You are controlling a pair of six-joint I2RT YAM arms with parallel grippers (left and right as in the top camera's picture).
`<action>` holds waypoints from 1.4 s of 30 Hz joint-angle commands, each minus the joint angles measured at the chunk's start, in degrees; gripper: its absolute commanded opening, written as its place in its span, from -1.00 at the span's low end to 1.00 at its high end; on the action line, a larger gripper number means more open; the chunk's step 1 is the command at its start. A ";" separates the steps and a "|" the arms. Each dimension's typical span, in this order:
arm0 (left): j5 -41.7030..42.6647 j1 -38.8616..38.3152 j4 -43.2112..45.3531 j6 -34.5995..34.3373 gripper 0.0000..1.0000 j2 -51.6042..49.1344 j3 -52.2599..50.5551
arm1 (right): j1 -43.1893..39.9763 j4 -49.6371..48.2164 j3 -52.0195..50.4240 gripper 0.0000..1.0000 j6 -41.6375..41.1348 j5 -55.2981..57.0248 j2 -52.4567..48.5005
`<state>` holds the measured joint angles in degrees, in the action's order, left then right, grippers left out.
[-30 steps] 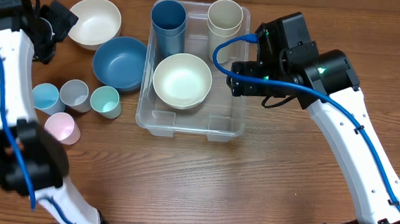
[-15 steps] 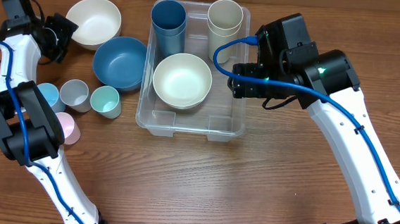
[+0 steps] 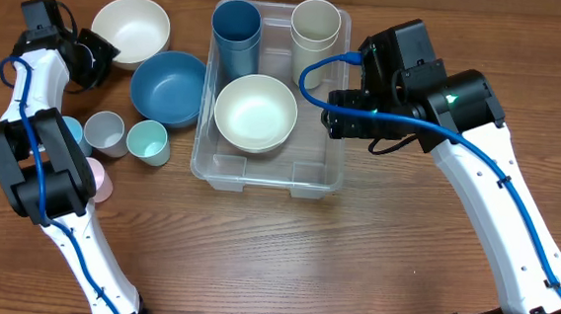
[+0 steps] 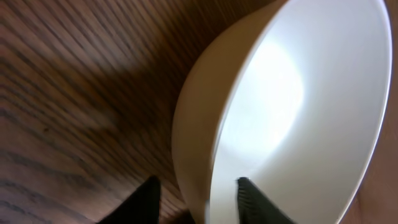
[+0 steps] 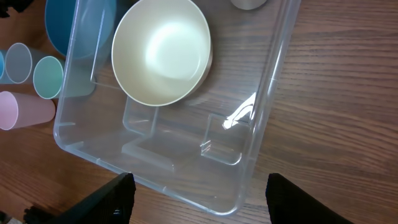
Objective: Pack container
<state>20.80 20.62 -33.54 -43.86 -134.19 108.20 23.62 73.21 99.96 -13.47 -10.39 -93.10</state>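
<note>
Nearest: brown wood-grain worktop (image 3: 283,256), matte, grain running L-R. The clear rectangular plastic container (image 3: 310,164) sat at worktop ctr, long axis near-to-far, w/ rounded corners and a lipped rim. Its walls were glossy and caught glare. The near part of its base showed bare, w/ moulded ribs.

The right arm's black fingers (image 5: 115,200) hung above the container's R rim, spread wide, holding nothing.

Mid-container sat a round cream bowl (image 3: 255,113), smooth, mouth up, close to the L wall, w/ more room on its R side. At the far end were a tall dark-blue cup (image 3: 236,35) in the L corner and a tall cream cup (image 3: 315,26) in the R corner.

L of the container, going back:
- A small pink cup (image 3: 96,182), partly hidden by the left arm.
- A row of small cups just beside each other: light-blue cup (image 3: 64,134), grey cup (image 3: 105,132), mint cup (image 3: 147,141).
- A round blue bowl (image 3: 166,88), right by the container's L wall; contact unclear.

Farthest L was a second cream bowl (image 4: 298,106), smooth w/ a thin rim. The left arm's dark fingers (image 4: 148,198) straddled its rim, one outside the wall and one inside. They were apart, not pinching.
</note>
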 commanded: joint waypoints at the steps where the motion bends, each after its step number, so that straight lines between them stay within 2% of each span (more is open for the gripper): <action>1: -0.24 -0.04 -0.48 1.55 -0.40 -0.55 0.70 | -0.22 0.07 0.94 0.38 -0.24 -0.44 0.52; 11: 2.32 1.22 -0.28 1.44 -0.91 -0.48 0.72 | -0.22 0.48 0.94 0.38 -0.24 -0.42 0.52; 21: 7.50 3.74 -0.17 2.08 -0.92 1.40 1.70 | -0.24 0.48 0.94 0.38 -0.20 -0.39 0.52; 25: 7.54 3.96 -2.84 6.84 -0.92 6.45 4.57 | -0.24 0.17 0.94 0.39 -0.15 -0.39 0.52; 29: 6.99 3.45 -13.38 10.32 -0.92 15.15 9.01 | -0.24 -0.85 0.94 0.39 -0.04 0.02 0.52; 35: 4.33 1.81 -26.97 10.69 -0.92 27.91 9.31 | -0.24 -2.25 0.96 0.40 -0.24 0.04 0.52; 38: 4.39 -0.33 -36.06 13.75 -0.92 33.16 9.31 | -0.44 -3.10 1.05 0.40 -0.50 1.40 0.52; 40: 4.35 -1.97 -39.98 15.06 -0.92 34.21 9.31 | -1.14 -3.78 1.07 0.42 -3.10 3.52 0.55; 42: 4.04 -6.10 -45.03 17.88 -0.92 34.53 9.27 | -3.80 -4.26 1.46 0.54 -9.18 5.53 0.59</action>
<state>24.77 19.14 -74.26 -31.24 -99.90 117.49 23.07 69.82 99.96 -15.42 -8.71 -93.10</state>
